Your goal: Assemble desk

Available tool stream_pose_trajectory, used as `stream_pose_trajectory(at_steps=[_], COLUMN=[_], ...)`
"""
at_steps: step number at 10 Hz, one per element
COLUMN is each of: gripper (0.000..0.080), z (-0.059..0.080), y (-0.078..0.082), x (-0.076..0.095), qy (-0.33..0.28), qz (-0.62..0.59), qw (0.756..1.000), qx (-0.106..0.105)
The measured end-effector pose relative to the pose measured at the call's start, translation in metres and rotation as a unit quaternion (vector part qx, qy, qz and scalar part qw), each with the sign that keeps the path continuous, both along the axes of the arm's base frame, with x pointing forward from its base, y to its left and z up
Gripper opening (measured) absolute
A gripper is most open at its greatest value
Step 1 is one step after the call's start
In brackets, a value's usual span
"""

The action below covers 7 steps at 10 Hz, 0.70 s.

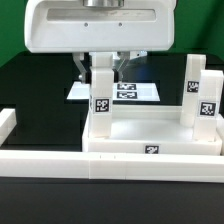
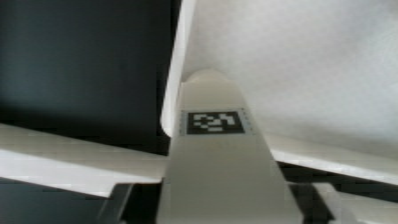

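While I watch through the exterior view, the gripper hangs under the white wrist housing with its two dark fingers on either side of the top of a white leg. They look clamped on that leg, though the contact itself is too small for me to confirm. The leg stands upright, its long axis vertical, with a black-and-white tag facing the camera, at the corner of the tabletop on the exterior view's left. The tabletop lies flat, its long axis running across the picture, just behind the long border wall in front. I count three legs here: the gripped one and two more standing upright close together at the corner on the exterior view's right. Behind the desk, the marker board lies flat on the black table.

Switching to the wrist view, I see one leg filling the middle, its tagged face toward the lens, reaching away toward the tabletop's raised rim. Dark finger edges show beside its near end.
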<state>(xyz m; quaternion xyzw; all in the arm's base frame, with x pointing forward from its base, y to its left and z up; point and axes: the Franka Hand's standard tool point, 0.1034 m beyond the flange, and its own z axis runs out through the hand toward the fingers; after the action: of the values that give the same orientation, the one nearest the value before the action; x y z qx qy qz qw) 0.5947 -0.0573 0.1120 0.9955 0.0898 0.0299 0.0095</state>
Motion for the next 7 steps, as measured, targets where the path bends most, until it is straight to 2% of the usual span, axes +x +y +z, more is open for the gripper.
stream_pose_trajectory(at_steps=[3,7], gripper=[0.0288,0.0288], z=[-0.0001,-0.0005], y=[-0.0002,0.0001], x=[-0.0001,-0.0011], qy=[-0.001,-0.002], qz=[-0.102,-0.254], qw=[0.995,0.967], qx=[0.008,0.022])
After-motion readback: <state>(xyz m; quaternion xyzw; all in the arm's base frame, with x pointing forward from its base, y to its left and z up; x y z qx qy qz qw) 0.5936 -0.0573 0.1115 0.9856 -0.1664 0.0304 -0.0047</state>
